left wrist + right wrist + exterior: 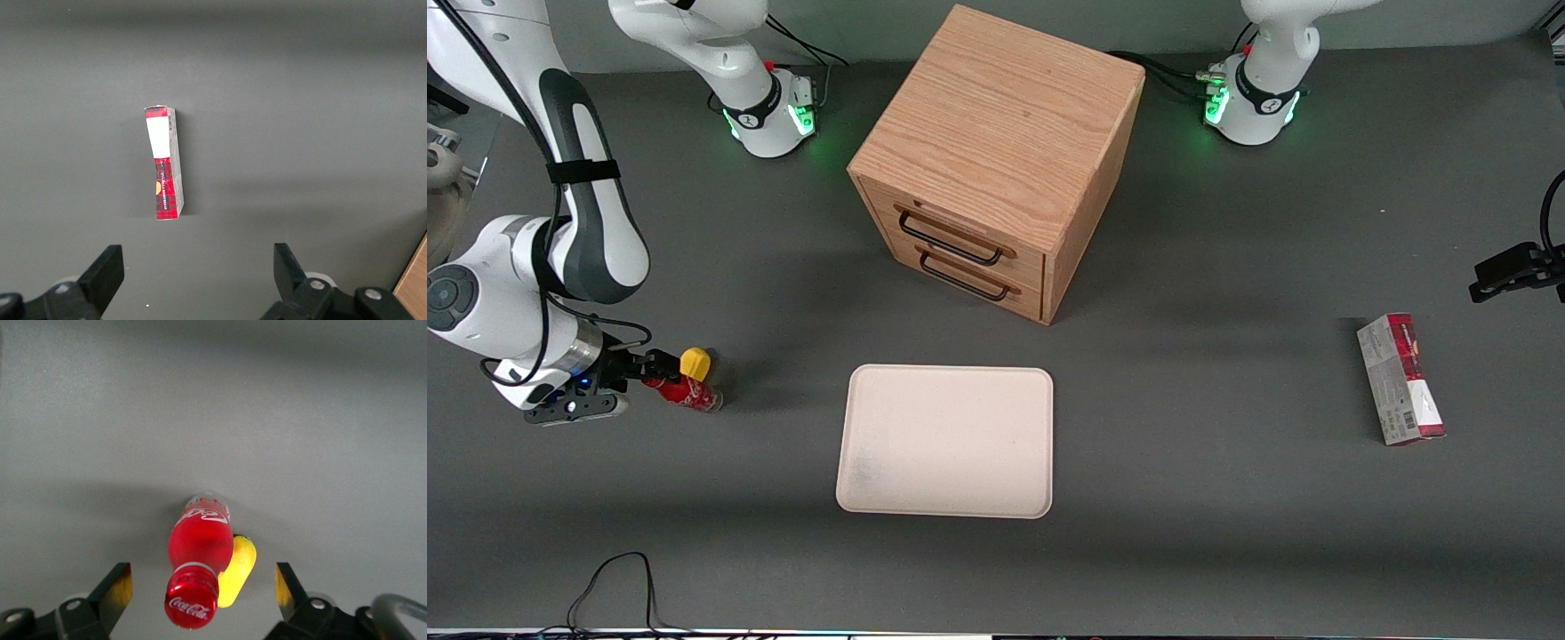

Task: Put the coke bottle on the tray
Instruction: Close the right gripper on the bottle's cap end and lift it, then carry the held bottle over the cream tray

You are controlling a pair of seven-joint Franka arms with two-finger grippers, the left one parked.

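Note:
The coke bottle (689,393) stands on the grey table toward the working arm's end, its red cap pointing at my right gripper (647,380). In the right wrist view the bottle (199,550) shows its red label and cap between the two spread fingers of the gripper (203,579), and neither finger touches it. The gripper is open and well above the table. A small yellow rounded object (695,363) sits against the bottle, farther from the front camera; it also shows in the right wrist view (237,572). The cream-beige tray (947,440) lies flat and bare in front of the drawer box.
A wooden drawer box (996,151) with two black handles stands farther from the front camera than the tray. A red-and-grey carton (1400,380) lies toward the parked arm's end of the table and also shows in the left wrist view (164,163).

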